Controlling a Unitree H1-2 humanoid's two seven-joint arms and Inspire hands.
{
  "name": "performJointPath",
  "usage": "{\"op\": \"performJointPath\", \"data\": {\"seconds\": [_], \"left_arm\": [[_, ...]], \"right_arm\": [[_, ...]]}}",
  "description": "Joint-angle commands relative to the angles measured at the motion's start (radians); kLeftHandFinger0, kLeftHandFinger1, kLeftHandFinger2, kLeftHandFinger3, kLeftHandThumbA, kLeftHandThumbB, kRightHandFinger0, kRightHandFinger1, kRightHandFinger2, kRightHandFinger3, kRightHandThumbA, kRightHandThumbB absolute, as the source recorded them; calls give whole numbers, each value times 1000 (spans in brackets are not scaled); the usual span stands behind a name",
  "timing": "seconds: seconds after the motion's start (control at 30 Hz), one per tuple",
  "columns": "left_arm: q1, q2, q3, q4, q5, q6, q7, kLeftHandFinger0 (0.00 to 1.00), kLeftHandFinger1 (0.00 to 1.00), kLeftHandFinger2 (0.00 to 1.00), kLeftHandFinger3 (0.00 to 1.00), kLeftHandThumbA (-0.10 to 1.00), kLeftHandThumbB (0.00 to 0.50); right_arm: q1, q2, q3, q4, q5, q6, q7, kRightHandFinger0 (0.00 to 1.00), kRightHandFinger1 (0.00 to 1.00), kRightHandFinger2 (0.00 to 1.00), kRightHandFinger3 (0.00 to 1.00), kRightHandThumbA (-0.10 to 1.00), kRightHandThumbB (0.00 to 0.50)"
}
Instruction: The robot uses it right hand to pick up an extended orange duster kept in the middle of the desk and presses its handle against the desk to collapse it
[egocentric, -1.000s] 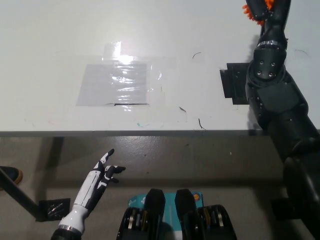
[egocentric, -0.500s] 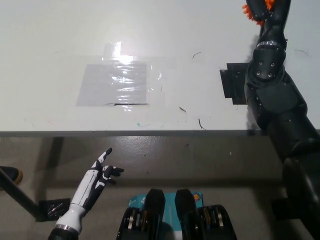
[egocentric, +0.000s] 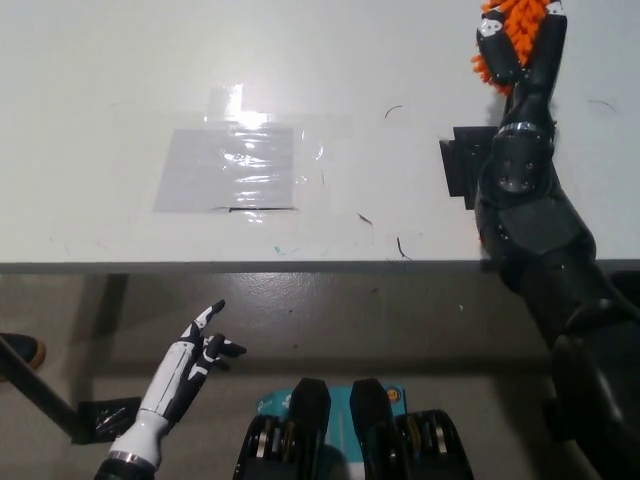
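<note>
The black right hand (egocentric: 520, 40) closes around the orange duster (egocentric: 508, 25) over the far right of the desk (egocentric: 120, 80), at the picture's top edge; only the fluffy orange head shows between the fingers, and the handle is hidden or out of frame, so whether it is extended cannot be told. The head looks soft and light, likely to squash and slip in a grasp, while a telescopic handle should be stiff and smooth; a firm hold on the rigid part just below the fluff would likely serve best for pressing it down. A black patch (egocentric: 462, 165) lies beside the forearm, a taped clear sheet (egocentric: 235, 165) at mid-desk. The white left hand (egocentric: 195, 355) rests below the near edge, fingers spread, empty.
</note>
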Motion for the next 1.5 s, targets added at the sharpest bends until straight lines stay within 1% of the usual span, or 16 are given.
{"op": "performJointPath", "data": {"seconds": [0.0,0.07,0.1,0.23,0.3,0.4,0.47,0.63,0.7,0.73,1.03,1.23,1.33,1.4,1.43,1.47], "left_arm": [[-3,17,-7,-34,7,-40,33,569,605,548,945,1000,500],[-9,20,-9,-33,6,-40,33,565,602,547,926,1000,500],[-10,19,-6,-32,-6,-40,25,557,600,550,918,1000,500],[-15,20,-6,-29,-2,-40,25,543,594,563,896,1000,500],[-19,26,-8,-31,6,-40,25,577,601,571,883,1000,500],[-22,27,-11,-32,4,-40,25,538,584,562,855,1000,500],[-24,28,-13,-30,2,-40,24,540,584,564,843,1000,500],[-27,26,-11,-23,-14,-40,14,559,589,570,821,1000,500],[-25,27,-11,-29,-16,-40,15,543,584,571,812,1000,500],[-24,28,-14,-32,-13,-40,21,526,575,563,798,1000,500],[-33,30,-22,-23,-13,-40,21,530,558,545,757,1000,500],[-43,37,-27,-26,-3,-40,24,487,544,560,776,1000,500],[-50,41,-24,-22,-7,-40,21,482,535,554,772,1000,500],[-54,43,-25,-18,-10,-40,17,480,531,551,769,1000,500],[-58,45,-27,-17,-4,-40,18,468,526,554,770,1000,500],[-59,46,-27,-19,0,-40,19,472,527,557,771,1000,500]], "right_arm": [[27,29,-7,25,22,-16,-17,0,0,260,347,-100,86],[44,34,-21,34,40,-16,12,0,0,243,333,-87,81],[48,34,-19,44,37,-16,9,0,0,223,290,-43,87],[55,29,-25,58,45,-16,29,0,0,179,218,-50,101],[56,20,-28,76,51,-16,49,0,0,184,216,-79,95],[50,9,-25,109,47,-16,58,0,4,212,235,-84,81],[50,4,-29,127,54,-16,68,0,0,189,133,-100,88],[78,-4,-18,144,54,-16,108,0,0,179,1,-100,91],[86,-7,-5,154,42,-16,119,0,0,180,0,-100,82],[92,-10,-5,164,45,-16,138,0,0,228,22,-100,93],[90,-24,6,190,42,33,189,0,0,251,64,-100,116],[60,-31,-28,174,81,17,217,0,0,255,134,-100,99],[8,-43,-60,119,110,-16,244,0,10,309,214,-81,73],[-8,-52,-93,47,146,-16,292,0,43,360,316,-99,69],[-27,-56,-129,-5,188,-16,333,0,83,403,387,-100,90],[-28,-59,-140,-39,202,-16,362,0,132,468,485,-100,72]]}}
